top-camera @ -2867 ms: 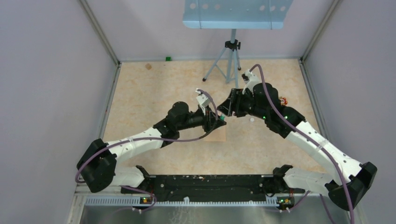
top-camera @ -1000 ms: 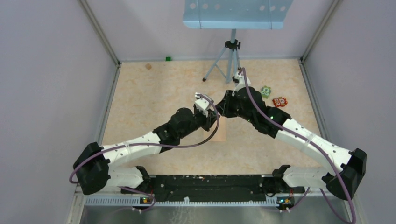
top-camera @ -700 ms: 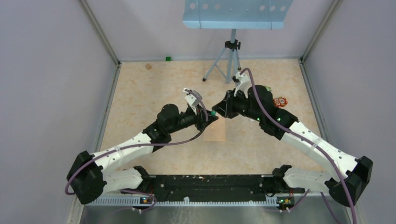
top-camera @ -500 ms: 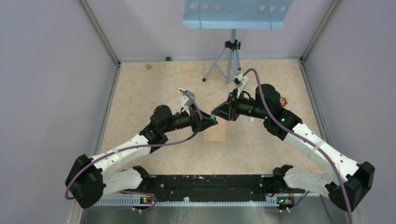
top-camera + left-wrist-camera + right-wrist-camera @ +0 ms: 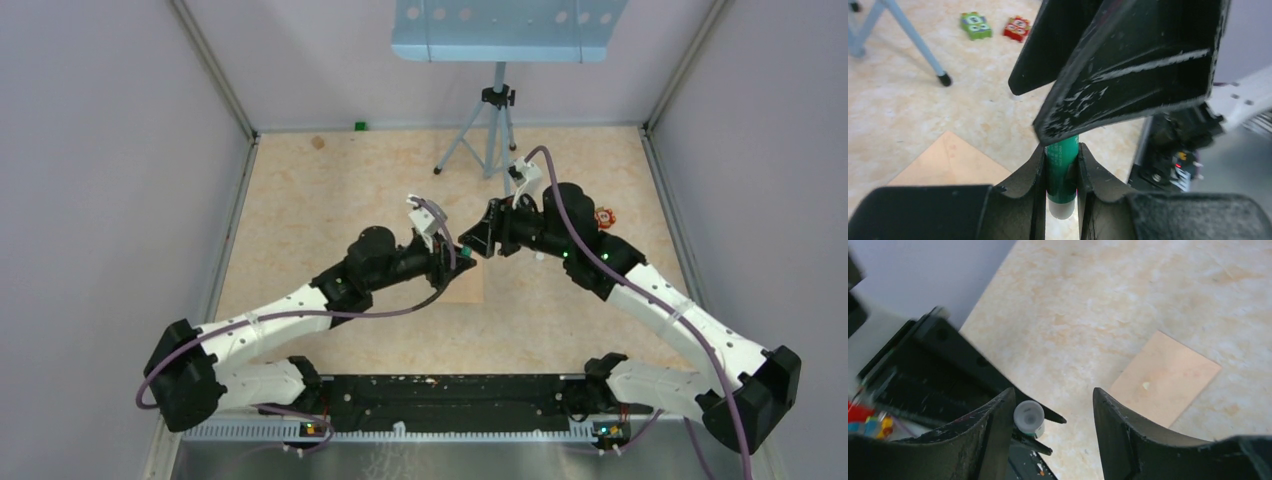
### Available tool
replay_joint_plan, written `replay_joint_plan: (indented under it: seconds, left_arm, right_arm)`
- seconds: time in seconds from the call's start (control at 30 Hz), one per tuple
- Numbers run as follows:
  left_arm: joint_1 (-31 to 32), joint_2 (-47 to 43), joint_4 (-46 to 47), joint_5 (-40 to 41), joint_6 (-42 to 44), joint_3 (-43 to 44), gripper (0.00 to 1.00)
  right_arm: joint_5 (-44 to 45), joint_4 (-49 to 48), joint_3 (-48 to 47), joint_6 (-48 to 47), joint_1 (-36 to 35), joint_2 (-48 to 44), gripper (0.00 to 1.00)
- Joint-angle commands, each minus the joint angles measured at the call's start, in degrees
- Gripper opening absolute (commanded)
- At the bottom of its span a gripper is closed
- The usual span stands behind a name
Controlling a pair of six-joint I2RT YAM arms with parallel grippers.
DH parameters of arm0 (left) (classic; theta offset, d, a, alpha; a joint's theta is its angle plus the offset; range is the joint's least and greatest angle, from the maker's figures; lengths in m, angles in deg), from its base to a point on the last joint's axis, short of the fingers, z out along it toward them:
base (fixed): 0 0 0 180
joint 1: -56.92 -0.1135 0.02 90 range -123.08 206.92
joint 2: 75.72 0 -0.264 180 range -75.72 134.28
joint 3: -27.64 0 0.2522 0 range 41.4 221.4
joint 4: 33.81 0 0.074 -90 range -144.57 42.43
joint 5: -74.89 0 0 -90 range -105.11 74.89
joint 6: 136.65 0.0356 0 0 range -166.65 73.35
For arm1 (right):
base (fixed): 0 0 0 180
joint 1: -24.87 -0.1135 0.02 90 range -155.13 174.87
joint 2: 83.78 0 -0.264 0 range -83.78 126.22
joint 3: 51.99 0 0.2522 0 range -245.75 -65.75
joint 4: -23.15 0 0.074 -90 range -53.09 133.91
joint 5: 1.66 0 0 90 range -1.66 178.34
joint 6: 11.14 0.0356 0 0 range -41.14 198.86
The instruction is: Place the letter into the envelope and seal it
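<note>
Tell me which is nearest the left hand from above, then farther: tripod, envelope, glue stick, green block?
1. Glue stick: gripped in the left hand.
2. Envelope: lying right next to it.
3. Tripod: farther back, slightly right.
4. Green block: farthest, by the back wall.

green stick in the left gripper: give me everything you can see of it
The green stick is a small cylinder, plastic-looking, likely a glue stick. Its body is green, its near end by the left wrist is white, and its far end is pale and round. The left gripper pinches the green body between both fingers. The far end faces the open right gripper, close to one finger; contact cannot be told.
</note>
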Motion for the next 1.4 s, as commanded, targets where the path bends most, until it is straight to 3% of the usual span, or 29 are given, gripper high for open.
replay_joint_plan:
  seconds: [0.0, 0.1, 0.23, 0.8, 1.17, 1.37]
  left_arm:
    - [7.08, 3.54, -9.14, 26.90, 10.35, 6.39, 0.00]
    - [9.14, 5.32, -9.20, 33.50, 11.90, 7.27, 0.00]
    - [9.91, 6.41, -8.62, 36.41, 12.49, 7.80, 0.00]
    - [10.00, 5.83, -6.70, 34.67, 11.17, 5.96, 0.00]
    - [10.00, 4.90, -6.32, 35.19, 10.94, 4.97, 0.00]
    - [9.95, 3.92, -6.31, 34.35, 10.56, 4.20, 0.00]
  right_arm:
    - [17.95, 4.50, -4.38, 6.40, -2.82, 0.08, 0.57]
    - [23.54, 5.99, -5.05, 8.70, -5.27, 1.09, 0.56]
    - [27.00, 6.30, -4.92, 10.34, -7.28, 1.99, 0.48]
    - [25.99, 0.35, -4.88, 12.30, -9.45, 6.07, 0.42]
    - [28.37, 1.01, -4.68, 11.58, -9.90, 6.18, 0.21]
    - [28.30, 0.90, -4.68, 10.26, -9.91, 5.22, 0.39]
